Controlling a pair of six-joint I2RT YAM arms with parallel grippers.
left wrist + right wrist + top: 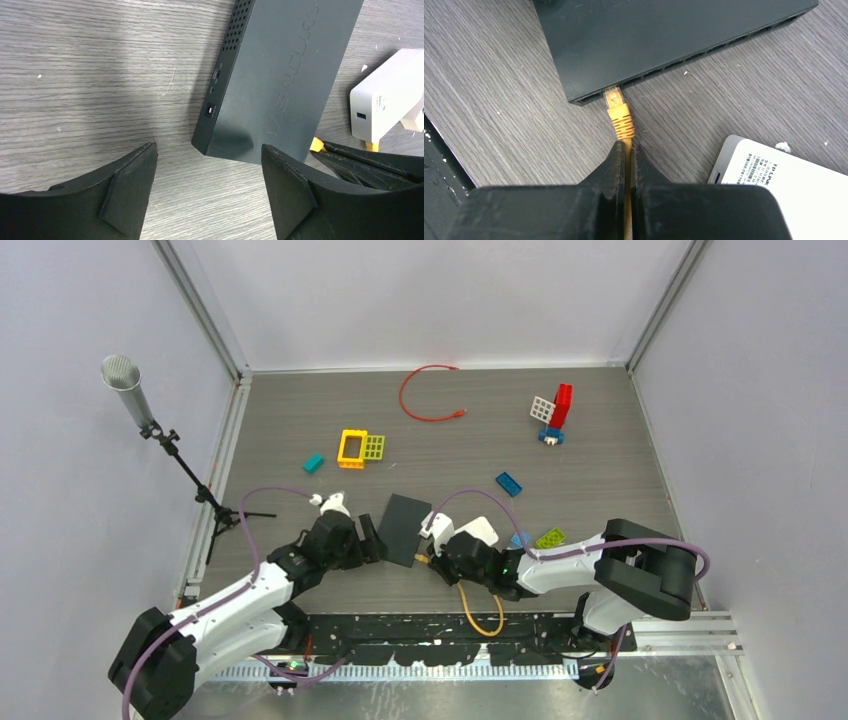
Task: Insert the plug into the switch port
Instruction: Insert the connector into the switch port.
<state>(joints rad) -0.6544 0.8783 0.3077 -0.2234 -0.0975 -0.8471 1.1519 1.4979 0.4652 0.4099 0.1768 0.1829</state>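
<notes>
Grey wood-grain table (600,440): the plug (616,102) is at the port mouth and, we judge, not yet seated.
Its tip enters the end port of the switch (664,35), so a last push is left. Our right gripper (626,150) pinches the orange cable (626,165) just behind it. Our left gripper (207,165) stands wide at the switch's near corner. Only the right wrist view shows the port.

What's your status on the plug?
Right hand shut on the orange cable just behind the plug. Plug tip at the switch's end port, not visibly seated. Left hand open beside the switch. White box alongside, not blocking.
</notes>
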